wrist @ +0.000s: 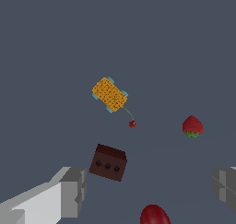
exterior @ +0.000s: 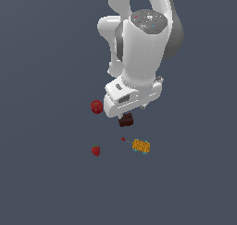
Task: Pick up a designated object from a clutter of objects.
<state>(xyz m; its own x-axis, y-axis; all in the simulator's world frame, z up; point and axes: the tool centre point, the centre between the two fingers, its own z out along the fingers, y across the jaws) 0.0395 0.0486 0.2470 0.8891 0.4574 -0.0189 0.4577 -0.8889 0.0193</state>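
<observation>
Across the exterior view, from its left to its right, four small items are seen scattered on the dark grey counter. Furthest to that view's left, a red apple-like ball is found just beside the arm's white wrist housing. Below it in the picture, well apart, a red strawberry is set alone. Next, a dark brown block is partly covered by the end effector, which is held directly over it. Furthest right, the orange-yellow speckled thing is laid flat, its thin stem pointed toward the strawberry and ended in a tiny red tip.

In the wrist view, the end effector is shown spread wide with nothing gripped; the block and the ball are seen between its fingers, while the speckled thing and strawberry are left unobstructed beyond.
</observation>
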